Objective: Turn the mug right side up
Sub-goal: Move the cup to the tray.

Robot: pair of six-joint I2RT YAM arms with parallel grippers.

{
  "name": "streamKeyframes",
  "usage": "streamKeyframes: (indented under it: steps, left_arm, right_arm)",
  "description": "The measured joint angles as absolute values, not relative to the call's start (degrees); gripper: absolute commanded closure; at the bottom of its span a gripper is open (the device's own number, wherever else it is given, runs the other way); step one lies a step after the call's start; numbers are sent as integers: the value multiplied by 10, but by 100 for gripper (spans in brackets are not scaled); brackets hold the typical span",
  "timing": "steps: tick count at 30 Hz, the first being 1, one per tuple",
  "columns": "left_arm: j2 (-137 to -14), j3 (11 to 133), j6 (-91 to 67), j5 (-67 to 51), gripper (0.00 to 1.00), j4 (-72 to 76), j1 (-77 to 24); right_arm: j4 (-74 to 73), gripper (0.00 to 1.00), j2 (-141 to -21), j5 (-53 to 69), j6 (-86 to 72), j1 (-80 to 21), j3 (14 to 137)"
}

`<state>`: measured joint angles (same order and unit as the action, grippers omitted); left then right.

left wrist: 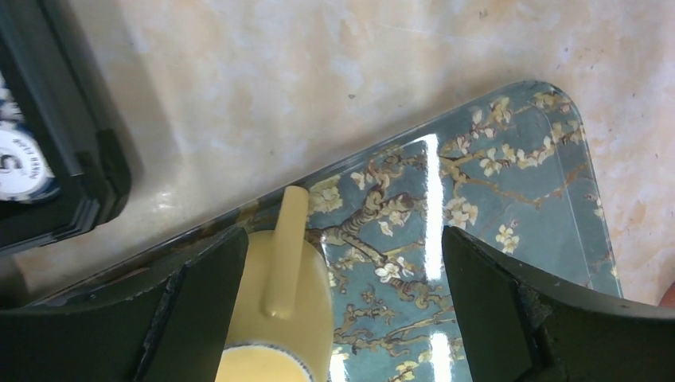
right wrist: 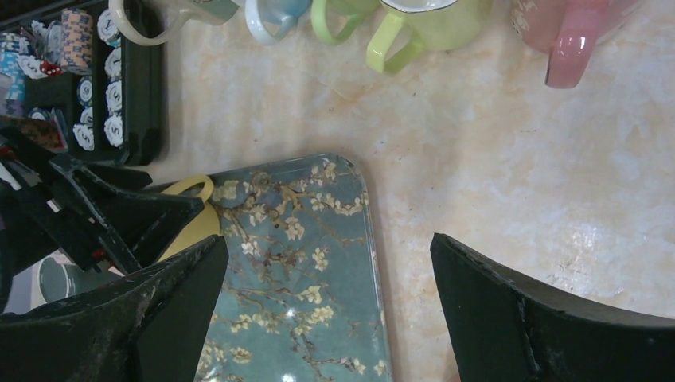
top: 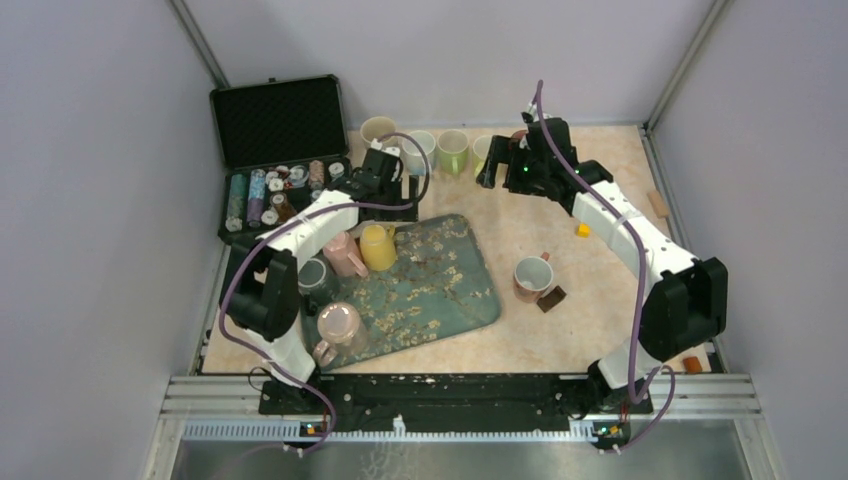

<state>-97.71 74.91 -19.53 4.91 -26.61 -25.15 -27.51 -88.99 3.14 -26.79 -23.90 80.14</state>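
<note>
A yellow mug sits at the back left of the floral tray, its handle toward the far edge. In the left wrist view the yellow mug is against my left finger, handle up; I cannot tell whether the pale end facing me is base or mouth. My left gripper is open just above it. A pink mug stands upside down at the tray's near left corner. My right gripper is open and empty over the tray's far right corner.
A pink mug and a grey mug sit left of the yellow one. An upright mug stands right of the tray. Several mugs line the back. An open poker chip case lies at the back left. Small blocks lie at the right.
</note>
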Motion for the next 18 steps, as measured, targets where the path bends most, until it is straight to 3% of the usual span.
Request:
streamKeyframes:
  steps: [18]
  left_arm:
    - [-999,758,-188,-40,2,-292,-261]
  right_arm:
    - [-274,1,-889,31,-268,-239,794]
